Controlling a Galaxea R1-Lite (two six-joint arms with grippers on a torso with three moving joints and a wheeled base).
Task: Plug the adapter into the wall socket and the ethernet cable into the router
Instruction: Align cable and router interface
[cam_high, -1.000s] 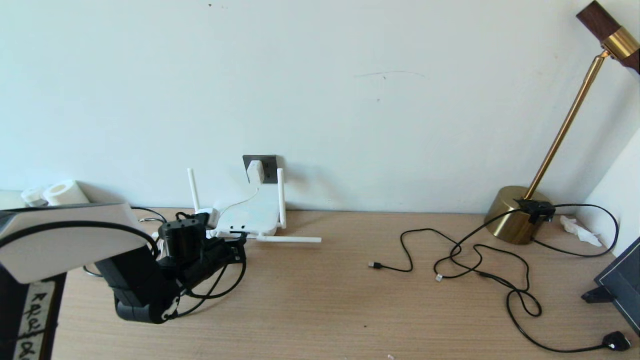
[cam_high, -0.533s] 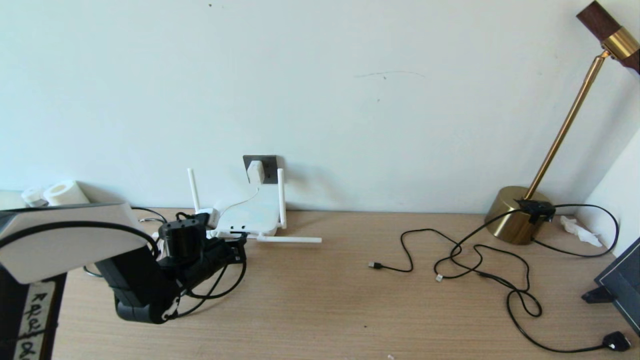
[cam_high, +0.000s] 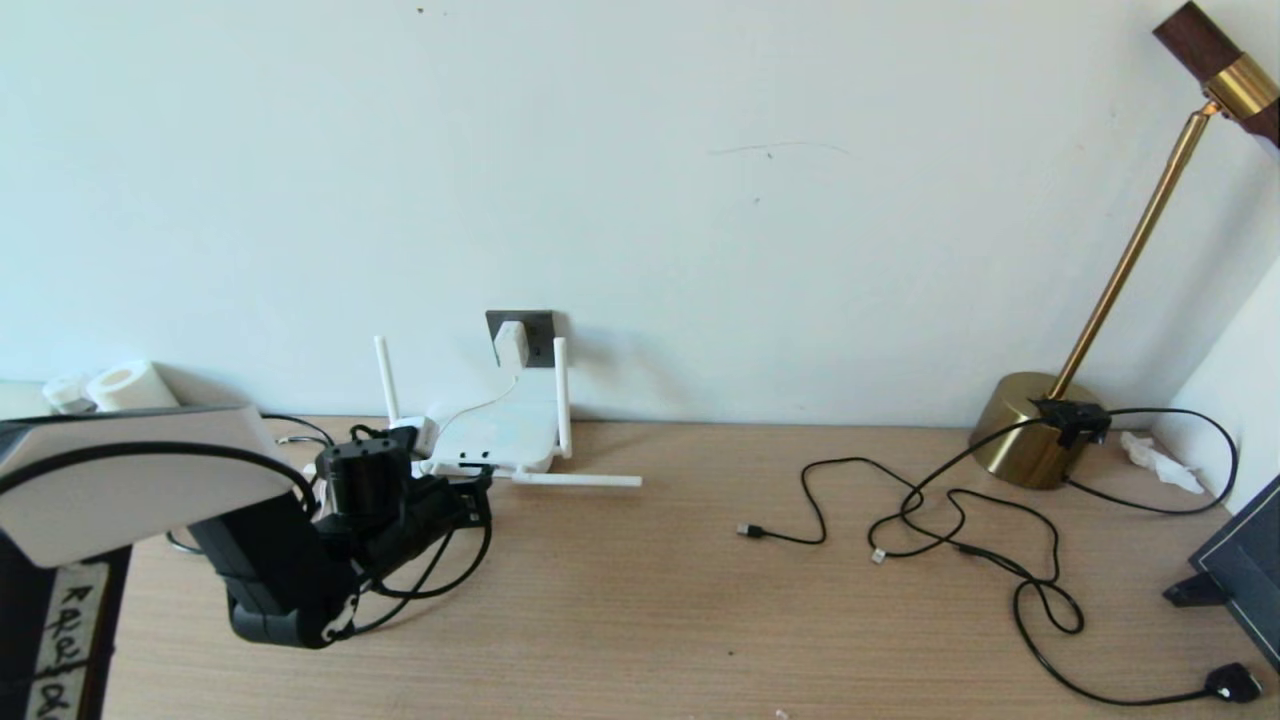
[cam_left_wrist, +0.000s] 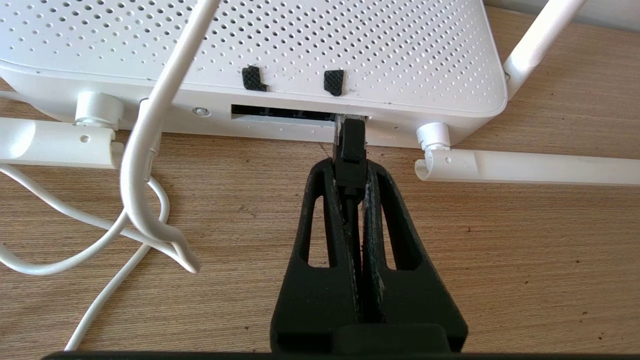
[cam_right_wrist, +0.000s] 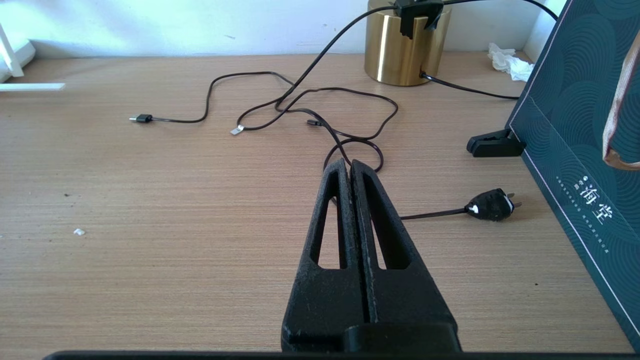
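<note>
The white router (cam_high: 500, 432) lies flat on the desk against the wall, one antenna (cam_high: 578, 480) folded down along the desk. The white adapter (cam_high: 511, 343) sits in the dark grey wall socket (cam_high: 538, 336), its thin white cord (cam_left_wrist: 145, 150) draping over the router. My left gripper (cam_left_wrist: 350, 167) (cam_high: 478, 490) is shut on the ethernet cable's black boot (cam_left_wrist: 351, 155), whose tip is in the right end of the router's port slot (cam_left_wrist: 285, 113). The black cable loops (cam_high: 450, 575) back under the arm. My right gripper (cam_right_wrist: 349, 167) is shut, holds nothing and stays outside the head view.
Thin black cables (cam_high: 950, 520) with small plugs sprawl at mid-right, ending in a black plug (cam_high: 1232, 683). A brass lamp base (cam_high: 1035, 430) stands at the back right beside a dark green bag (cam_right_wrist: 575, 125) and a black clip (cam_right_wrist: 495, 145). Paper rolls (cam_high: 120, 385) sit far left.
</note>
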